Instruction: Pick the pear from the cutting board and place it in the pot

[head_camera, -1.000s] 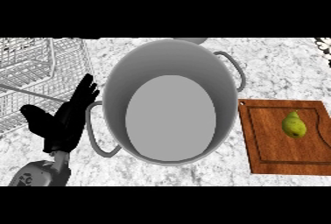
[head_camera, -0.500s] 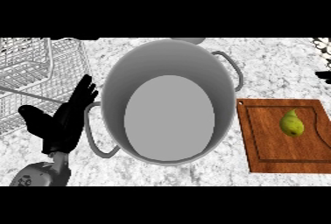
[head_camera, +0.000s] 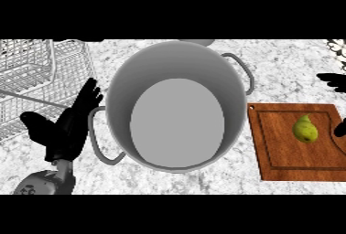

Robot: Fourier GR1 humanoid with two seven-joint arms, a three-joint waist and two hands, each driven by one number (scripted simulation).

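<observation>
The only marking I can find is a dark emblem on my grey left forearm (head_camera: 42,185) at the near left corner, and it is too small to read.

The pot (head_camera: 120,93) is big and takes up the middle of the speckled counter (head_camera: 202,180). One of its handles (head_camera: 101,146) sticks out on the left and the other (head_camera: 245,71) on the far right. A strip of bare counter runs along the pot's near side. To the right, only a narrow gap separates the pot from the wooden cutting board (head_camera: 283,157). The board's right side runs off the edge of the view. A wire basket (head_camera: 37,68) fills the far left corner.

The pear (head_camera: 305,128) lies on the board's right half, stem end pointing far, apart from the pot.

My left hand (head_camera: 67,130) stands just beside the pot's left handle. Its fingers are straight and point away from me, and the thumb is spread out to the left. It holds nothing.

My right hand (head_camera: 332,81) shows only as black shapes at the right edge. One is beyond the board's far corner and a smaller one is just right of the pear. I cannot tell whether that hand is spread or closed.
</observation>
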